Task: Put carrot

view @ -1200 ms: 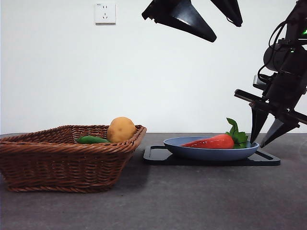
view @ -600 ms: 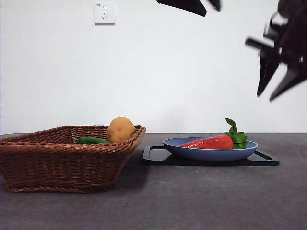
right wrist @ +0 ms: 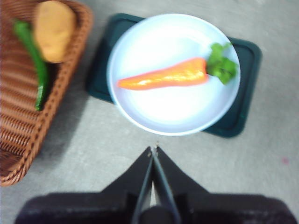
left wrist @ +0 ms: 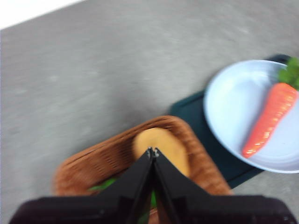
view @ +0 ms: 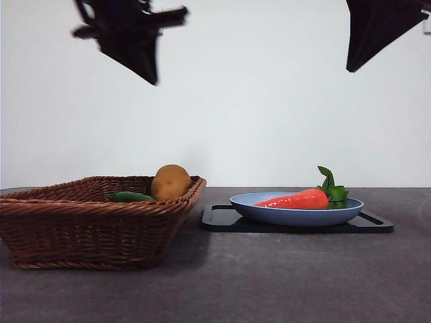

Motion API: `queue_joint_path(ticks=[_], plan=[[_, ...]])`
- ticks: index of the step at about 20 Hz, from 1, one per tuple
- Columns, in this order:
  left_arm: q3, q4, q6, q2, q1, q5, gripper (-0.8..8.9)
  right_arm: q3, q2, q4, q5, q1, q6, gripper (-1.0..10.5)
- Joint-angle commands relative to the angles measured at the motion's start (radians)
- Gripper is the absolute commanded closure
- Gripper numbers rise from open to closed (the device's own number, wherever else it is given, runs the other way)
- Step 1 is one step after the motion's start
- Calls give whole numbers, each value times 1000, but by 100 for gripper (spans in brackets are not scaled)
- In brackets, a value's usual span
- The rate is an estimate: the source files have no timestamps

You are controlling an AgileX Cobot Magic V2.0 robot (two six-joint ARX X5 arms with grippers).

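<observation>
Carrot (right wrist: 163,77) lies on its side in the blue plate (right wrist: 173,119), leaves toward one rim, tip toward the basket side; the plate sits on a dark tray (right wrist: 238,116) on the desk (view: 269,282); the wicker basket (view: 87,229) beside the tray holds a potato (view: 170,182) and a green vegetable (view: 131,196). Both arms hang high, well above everything; the right claw (right wrist: 154,149) has its jaws together, above the desk just off the plate's near rim; the left claw (left wrist: 152,151), jaws also together, hovers over the basket. Risks, as I judge them: the glossy, tapered carrot could roll along the shallow plate if nudged; a descent with jaws not parted would push it rather than grip it; a touch on the plate's rim could shift the plate on its tray.
</observation>
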Motion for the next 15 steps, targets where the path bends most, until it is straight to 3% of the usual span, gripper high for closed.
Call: queue_joint_path(ticks=[1, 5, 10, 15], plan=[[-77, 42, 15, -127, 27, 30, 807, -101, -85, 98, 36, 42, -3, 943], [-340, 85, 19, -441, 64, 55, 807, -357, -320, 332, 43, 104, 23, 943], [-656, 101, -21, -883, 60, 52, 807, -664, -642, 623, 205, 178, 56, 943], [-804, 56, -76, -1245, 60, 55, 807, -776, -808, 675, 273, 187, 55, 943]])
